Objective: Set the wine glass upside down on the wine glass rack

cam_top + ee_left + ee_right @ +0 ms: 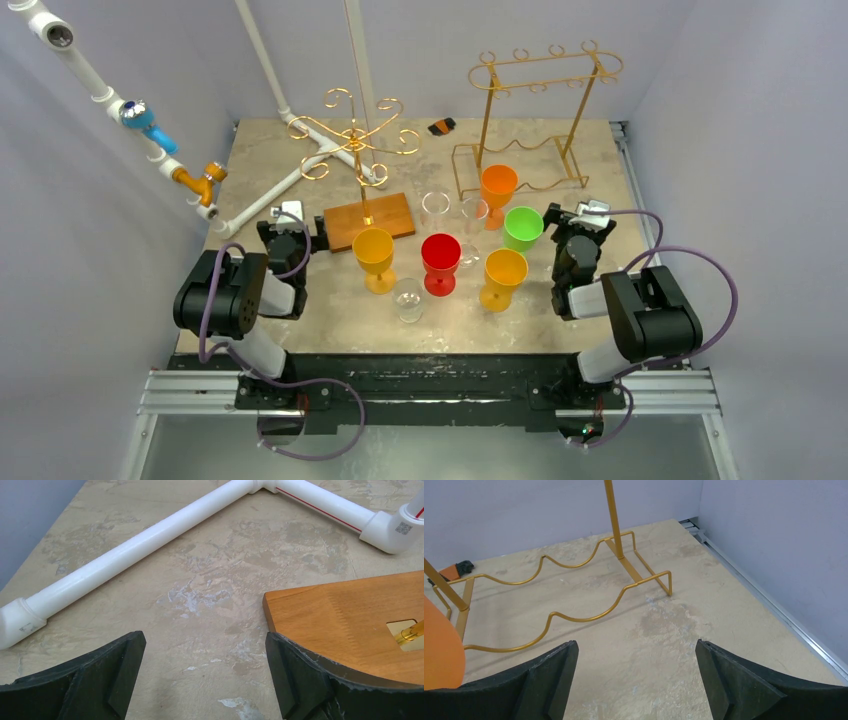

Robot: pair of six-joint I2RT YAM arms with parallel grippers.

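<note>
**Wine glasses, eight, all upright on their feet, none on a rack.**
- Five are opaque plastic-looking goblets. Take the red goblet (441, 257) as your landmark.
  - A yellow goblet (374, 252) stands just left of it.
  - An amber goblet (503, 272) stands just right of it.
  - A green goblet (522, 227) stands behind and to its right.
  - An orange goblet (498, 187) stands further behind and to its right.
- Three are clear.
  - Two clear stemmed glasses (452, 212) stand side by side directly behind the red goblet.
  - One clear glass (408, 298) stands just in front of it, to the left.

**Racks, two, both gold metal.**
- The frame rack (540, 100) stands behind and right of the red goblet. It has two posts, a looped top rail and a wavy wire base. The orange goblet stands at its front edge.
- The scroll rack (352, 130) stands behind and left of the red goblet. It is a single post with curled arms on a rectangular wooden base (368, 221).

**Grippers, two, black curved fingers.**
- Your left gripper (205, 642) is left of the red goblet, beside the wooden base. Its jaws are spread wide and hold nothing.
- Your right gripper (636, 650) is right of the red goblet, by the frame rack's base. Its jaws are also spread wide and hold nothing.

**Other items.**
- The white pipe (125, 560) is behind and left of the red goblet. It carries a thin red line, and its fittings bear small square code labels too small to read.
- The table (330, 300) has a mottled beige, stone-look top.
- One small orange-and-black object (441, 126) lies far behind the red goblet.
</note>
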